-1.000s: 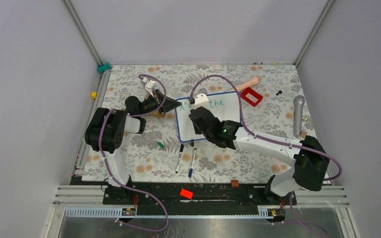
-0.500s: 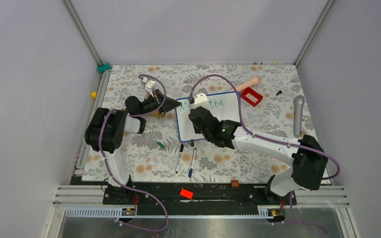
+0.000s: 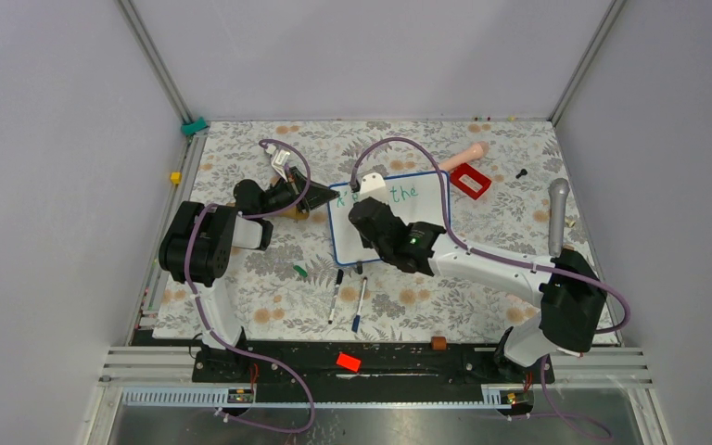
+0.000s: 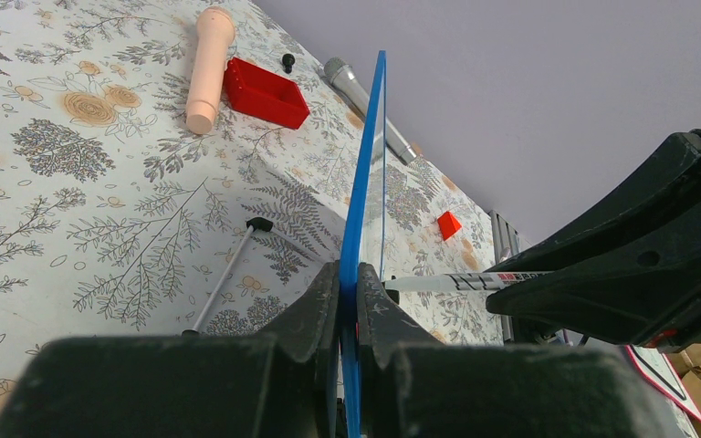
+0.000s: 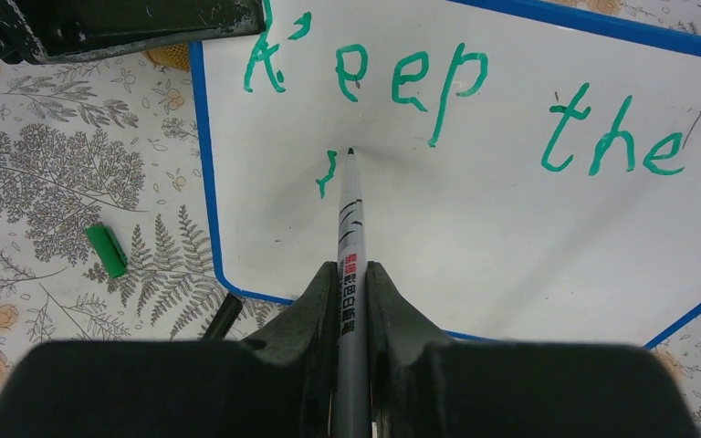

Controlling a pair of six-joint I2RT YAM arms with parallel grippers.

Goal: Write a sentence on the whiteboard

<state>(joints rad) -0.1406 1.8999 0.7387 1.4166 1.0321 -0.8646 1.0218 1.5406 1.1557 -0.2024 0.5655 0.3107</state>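
The whiteboard (image 3: 399,222) with a thin blue rim lies mid-table; it also shows in the right wrist view (image 5: 475,237) and edge-on in the left wrist view (image 4: 363,182). Green words "Keep the" (image 5: 456,100) run along its top, with a short green stroke (image 5: 327,173) started below. My left gripper (image 4: 347,292) is shut on the board's blue left rim. My right gripper (image 5: 351,292) is shut on a grey marker (image 5: 350,228) whose tip touches the board beside the stroke. The right arm (image 3: 399,236) hides part of the board from above.
Two pens (image 3: 348,297) and a green cap (image 3: 301,271) lie in front of the board. A red tray (image 3: 470,181), a beige handle (image 3: 464,156) and a microphone (image 3: 557,213) lie to the right. A red piece (image 3: 348,362) sits by the bases.
My right arm has shifted slightly left over the board with the marker. The left arm and the board have not moved.
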